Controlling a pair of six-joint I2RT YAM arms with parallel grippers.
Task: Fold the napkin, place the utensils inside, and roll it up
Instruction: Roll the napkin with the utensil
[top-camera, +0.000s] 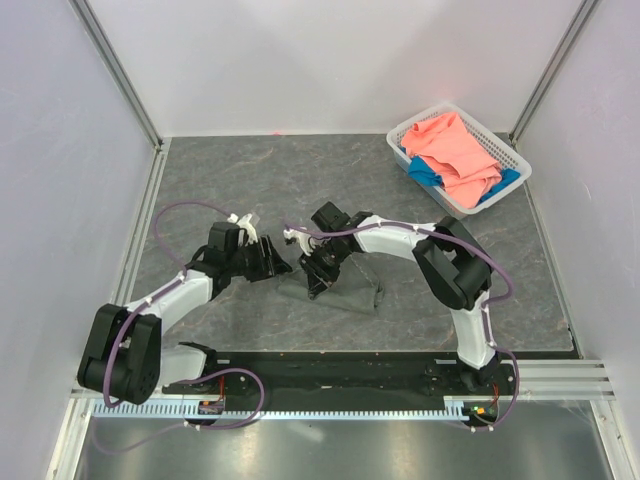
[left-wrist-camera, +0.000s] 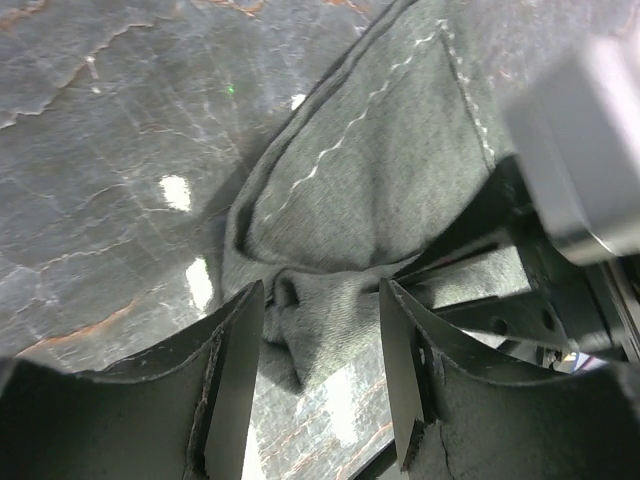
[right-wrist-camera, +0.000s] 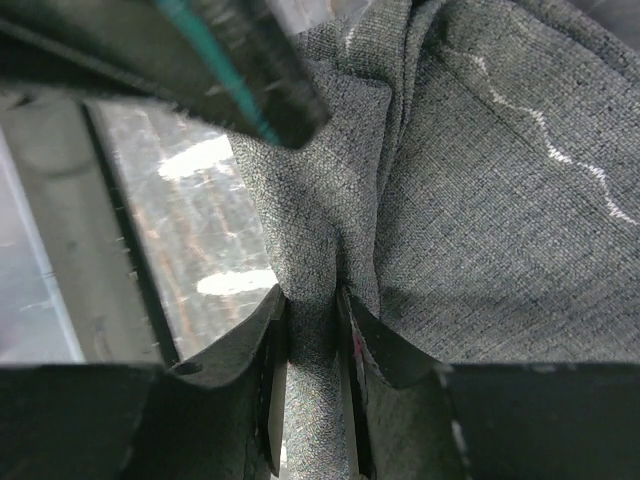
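Right wrist view: right pincer (right-wrist-camera: 313, 308) clamps a napkin (right-wrist-camera: 480, 200) ridge; left pincer (left-wrist-camera: 320, 305) stands open astride it. Risk: thin cloth may slip, collapsing the fold.

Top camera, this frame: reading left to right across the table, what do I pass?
left gripper → napkin → basket
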